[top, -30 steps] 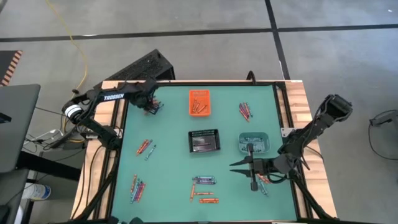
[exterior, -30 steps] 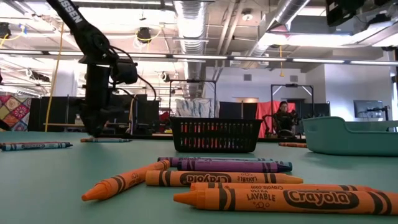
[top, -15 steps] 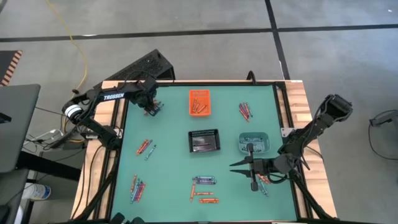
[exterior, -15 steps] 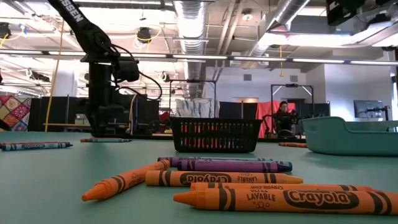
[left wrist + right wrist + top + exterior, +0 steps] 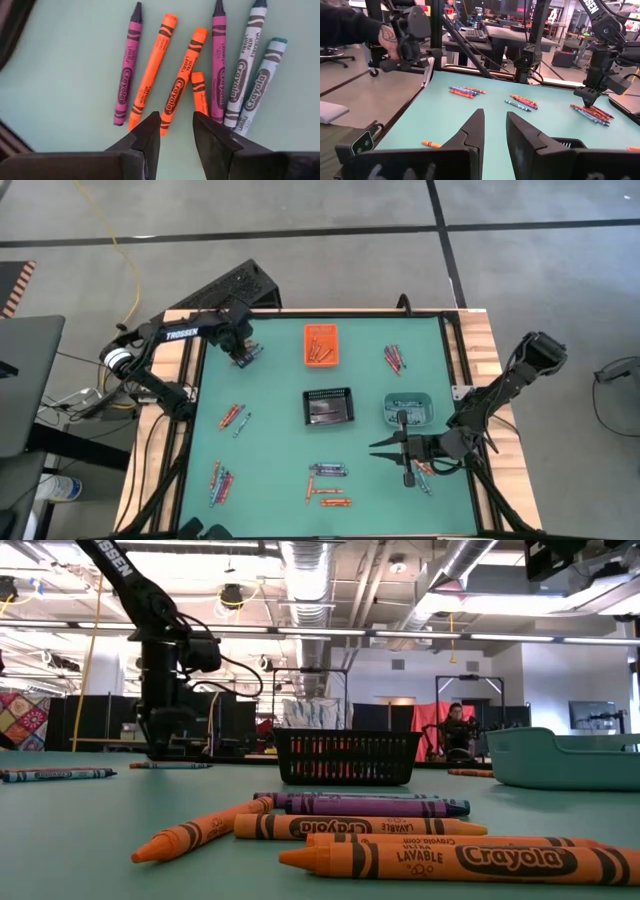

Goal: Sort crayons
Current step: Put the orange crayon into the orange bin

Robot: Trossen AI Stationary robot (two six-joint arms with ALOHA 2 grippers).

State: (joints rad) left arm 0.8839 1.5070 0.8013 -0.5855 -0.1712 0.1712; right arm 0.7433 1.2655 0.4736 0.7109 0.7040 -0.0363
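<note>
**Left arm over the far crayon pile**

At the desk's (image 5: 270, 470) eleven o'clock, the left gripper (image 5: 176, 131) hangs over loose crayons (image 5: 172, 95), jaws apart astride an orange one, perhaps not touching yet. Next: close squarely. The right gripper (image 5: 385, 450) waits at four o'clock, jaws parted, empty.

One camera looks straight down on the counter (image 5: 280, 380); another sits level at its surface; both wrist cameras face forward past each pincer.

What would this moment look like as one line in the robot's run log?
left gripper: open, over crayons, far-left corner | right gripper: waits near teal bin | nothing held
</note>
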